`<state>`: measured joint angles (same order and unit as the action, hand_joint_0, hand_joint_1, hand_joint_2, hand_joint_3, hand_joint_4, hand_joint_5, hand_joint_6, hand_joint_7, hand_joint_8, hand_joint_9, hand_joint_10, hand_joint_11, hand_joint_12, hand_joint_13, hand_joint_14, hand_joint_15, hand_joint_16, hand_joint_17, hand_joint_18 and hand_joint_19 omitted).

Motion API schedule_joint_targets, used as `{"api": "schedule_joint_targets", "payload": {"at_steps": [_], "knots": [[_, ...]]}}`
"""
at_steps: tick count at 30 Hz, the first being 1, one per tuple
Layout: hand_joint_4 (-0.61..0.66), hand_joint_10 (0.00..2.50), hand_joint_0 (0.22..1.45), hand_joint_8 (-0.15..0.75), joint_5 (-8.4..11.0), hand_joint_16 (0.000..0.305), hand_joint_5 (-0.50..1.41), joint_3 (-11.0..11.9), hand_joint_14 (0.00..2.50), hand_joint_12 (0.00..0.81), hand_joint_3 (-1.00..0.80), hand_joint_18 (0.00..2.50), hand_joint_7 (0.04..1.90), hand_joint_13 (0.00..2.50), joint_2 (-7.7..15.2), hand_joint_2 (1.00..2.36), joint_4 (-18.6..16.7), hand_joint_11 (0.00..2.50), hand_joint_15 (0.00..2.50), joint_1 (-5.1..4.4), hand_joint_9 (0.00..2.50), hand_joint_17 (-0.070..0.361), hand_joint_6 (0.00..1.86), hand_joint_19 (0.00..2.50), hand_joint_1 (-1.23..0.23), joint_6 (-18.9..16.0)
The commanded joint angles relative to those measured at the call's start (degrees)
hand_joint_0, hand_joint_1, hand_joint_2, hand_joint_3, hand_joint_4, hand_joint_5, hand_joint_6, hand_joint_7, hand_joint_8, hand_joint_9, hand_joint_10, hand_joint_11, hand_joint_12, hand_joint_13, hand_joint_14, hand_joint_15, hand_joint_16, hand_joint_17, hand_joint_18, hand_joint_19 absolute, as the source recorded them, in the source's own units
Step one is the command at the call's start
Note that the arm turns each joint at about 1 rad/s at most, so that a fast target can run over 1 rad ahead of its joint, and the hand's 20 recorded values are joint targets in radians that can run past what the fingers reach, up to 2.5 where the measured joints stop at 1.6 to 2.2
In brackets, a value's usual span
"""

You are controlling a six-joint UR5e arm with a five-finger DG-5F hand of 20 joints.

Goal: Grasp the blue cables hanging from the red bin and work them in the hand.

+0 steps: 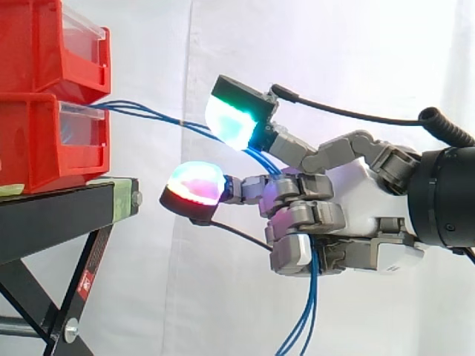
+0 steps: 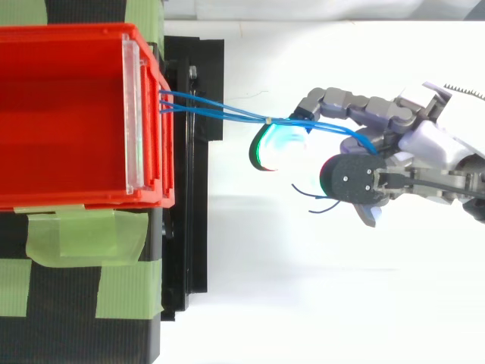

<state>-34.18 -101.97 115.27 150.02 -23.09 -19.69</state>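
The hand (image 1: 356, 200) is clenched on the blue cables (image 1: 156, 113). Its lower fingers (image 1: 300, 219) are curled toward the palm with the strands running between them and the palm. Two other fingers reach forward, the green pad (image 1: 231, 120) above the line of the strands and the red and magenta pad (image 1: 194, 184) below it. The cables leave the front of the lower red bin (image 1: 44, 141), which sits ahead of the fingertips on the black stand (image 1: 52, 215). From there they run in a shallow downward line back toward the hand, pass behind the green pad in the side view, and enter the grasp. Beneath the palm the same strands emerge and hang straight down, loose. The governing relation is that the long axis of the held length lies nearly along the hand's own reach, from bin to fingertips to palm. In the top view the blue cables (image 2: 220, 112) cross the green pad and meet the hand (image 2: 432, 148) toward one flank rather than its centre. The length between bin and hand shows little sag. Judgement: the strands are best worked by finger motion within the grasp, since drawing the hand away from the bin would load the end anchored there.
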Motion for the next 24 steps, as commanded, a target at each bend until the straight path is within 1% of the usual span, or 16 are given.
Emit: {"api": "schedule_joint_targets", "payload": {"at_steps": [1,2,3,4,10,12,24], "knots": [[0.15,2.5,0.88,0.277,-0.01,0.041,0.24,0.0,2.5,0.415,-0.95,1.36,1.3,1.29,0.0,1.0,0.0,2.5,1.85,-0.02,1.05,0.093,0.18,1.17,-0.67,0.0],[0.15,2.5,0.88,0.277,-0.01,0.041,0.24,0.0,2.5,0.415,-0.96,1.36,1.3,1.29,0.0,1.0,0.0,2.5,1.84,-0.02,1.05,0.092,0.18,1.14,-0.67,0.0],[0.15,2.5,0.88,0.278,-0.01,0.042,0.24,0.0,2.5,0.415,-0.96,1.36,1.3,1.29,0.0,1.0,0.0,2.5,1.84,-0.02,1.05,0.094,0.18,1.17,-0.67,0.0],[0.15,2.5,0.88,0.277,-0.01,0.042,0.24,0.0,2.5,0.412,-0.96,1.36,1.3,1.29,0.0,1.0,0.0,2.5,1.81,0.06,1.05,0.095,0.18,1.16,-0.67,0.0],[0.15,2.5,0.88,0.286,-0.01,0.042,0.24,0.0,2.5,0.414,-0.95,1.35,1.3,1.28,0.0,1.0,0.0,2.5,1.84,0.06,1.05,0.094,0.17,1.15,-0.67,0.0],[0.15,2.5,0.88,0.284,-0.01,0.042,0.24,0.0,2.5,0.412,-0.96,1.35,1.31,1.28,0.0,1.0,0.0,2.5,1.81,-0.02,1.05,0.093,0.17,1.15,-0.67,0.0],[0.15,2.5,0.87,0.284,-0.01,0.042,0.24,0.0,2.5,0.413,-0.96,1.34,1.31,1.28,0.0,1.0,0.0,2.5,1.82,-0.02,1.06,0.095,0.17,1.14,-0.67,0.0]]}}
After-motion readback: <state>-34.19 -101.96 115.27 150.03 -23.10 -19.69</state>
